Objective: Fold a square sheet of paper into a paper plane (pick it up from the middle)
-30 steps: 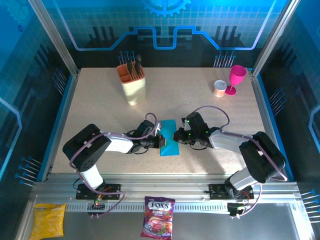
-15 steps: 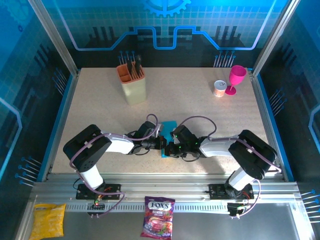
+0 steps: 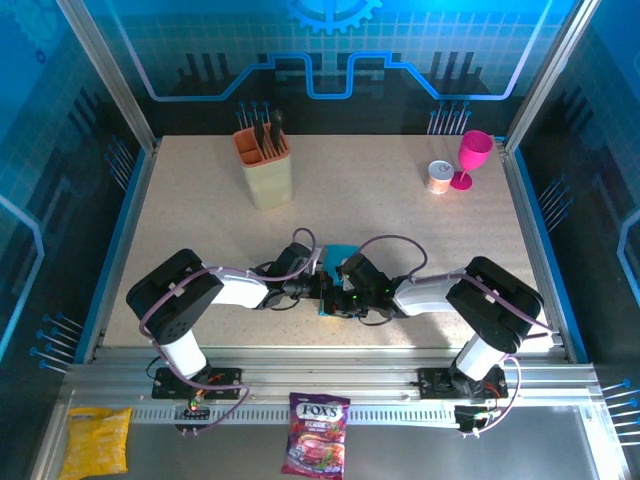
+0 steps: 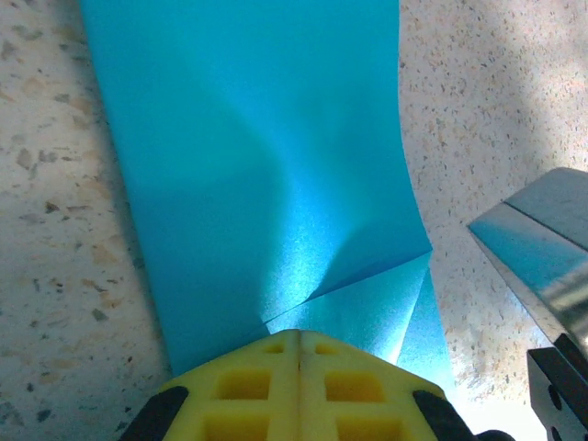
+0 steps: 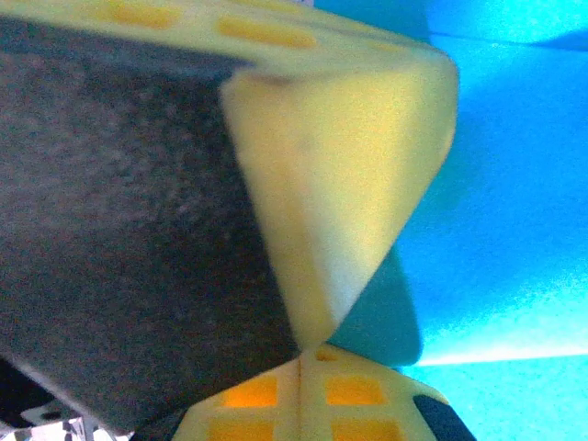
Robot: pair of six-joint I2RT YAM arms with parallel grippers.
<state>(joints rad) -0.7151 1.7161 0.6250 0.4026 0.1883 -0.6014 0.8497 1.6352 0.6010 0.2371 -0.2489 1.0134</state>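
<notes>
My left gripper [image 4: 299,334], fully closed, rests its tips on the folded paper [image 4: 257,156] — my right gripper [image 5: 301,356], closed too, meets the left one tip to tip.

the speckled beige table [image 3: 200,220] carries a beige utensil holder [image 3: 268,178] at its far left. at the far right a pink goblet [image 3: 472,157] stands just beside a small round tub [image 3: 438,177]. the cyan paper [image 3: 342,250], partly folded, lies flat near the middle of the near edge.
</notes>
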